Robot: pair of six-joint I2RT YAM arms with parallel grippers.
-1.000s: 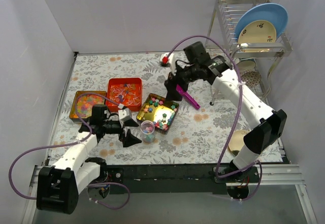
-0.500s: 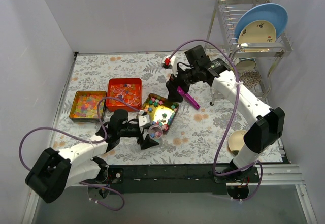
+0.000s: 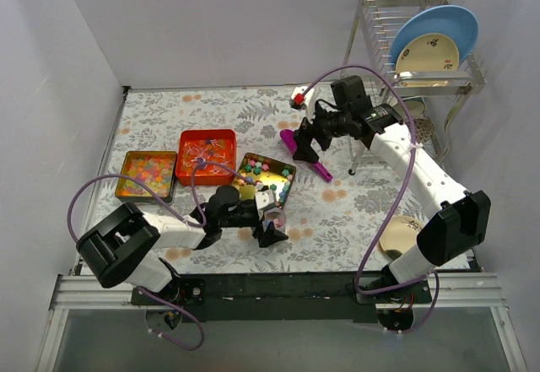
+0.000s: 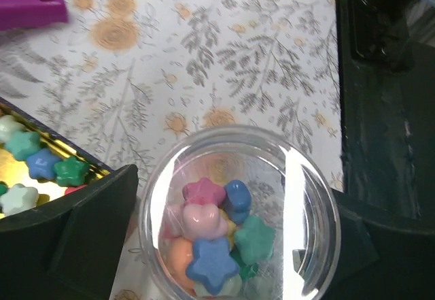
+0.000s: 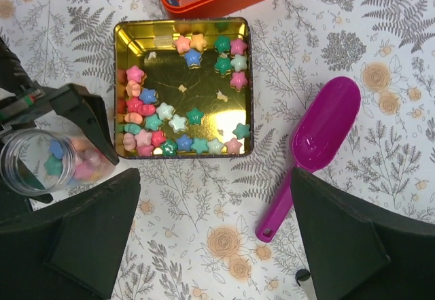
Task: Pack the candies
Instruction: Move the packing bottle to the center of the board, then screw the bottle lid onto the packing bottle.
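The candies are small pastel stars. Several sit in a clear cup [image 4: 238,225], and more lie in the gold tin [image 5: 197,89], mostly along its right and near edges. My left gripper [image 4: 234,245] is shut on the cup, with one finger [image 4: 88,239] on each side. The top view shows the cup [image 3: 272,210] just in front of the gold tin's [image 3: 268,169] near corner. My right gripper [image 5: 217,245] is open and empty, hovering over the purple scoop [image 5: 319,137], which lies flat on the cloth right of the tin. The cup also shows in the right wrist view [image 5: 47,160].
An orange tin [image 3: 207,154] with clear-wrapped pieces and a small tin [image 3: 146,175] of coloured sweets stand left of the gold tin. A dish rack [image 3: 418,68] with plates stands at the back right. A bowl [image 3: 396,235] sits by the right arm's base.
My left arm swung right, closed round the cup and carried it right, to the gold tin's near corner. My right gripper drew back to the right, and the scoop stays on the cloth.
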